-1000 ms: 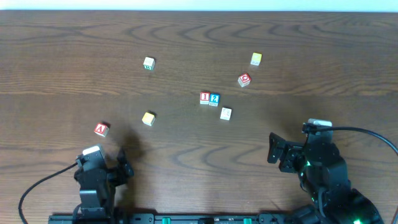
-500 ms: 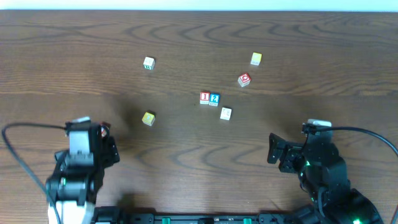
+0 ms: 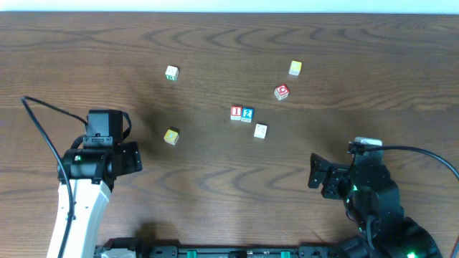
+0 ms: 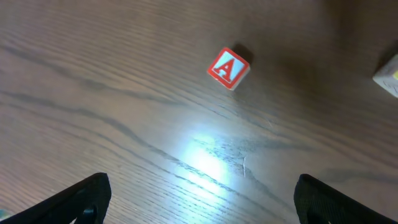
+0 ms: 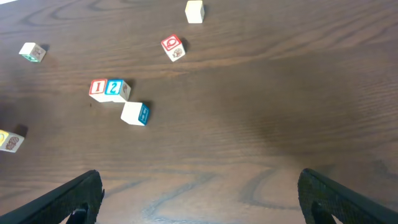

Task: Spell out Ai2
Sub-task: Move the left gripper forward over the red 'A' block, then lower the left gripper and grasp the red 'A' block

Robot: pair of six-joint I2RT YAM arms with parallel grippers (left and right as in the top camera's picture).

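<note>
A red "A" block lies on the wood table, ahead of my open, empty left gripper. In the overhead view the left arm covers this block. A red "1" block and a blue "2" block sit touching side by side at mid-table; they also show in the right wrist view, "1" and "2". My right gripper is open and empty near the front right, far from them.
Loose blocks: a white one beside the "2", a red one, a yellow one, a yellow one right of the left arm, and a white-green one at the back left.
My left arm has swung up from the table's front edge toward the back and now hangs over the "A" block, hiding it from above. The right arm has not moved.
</note>
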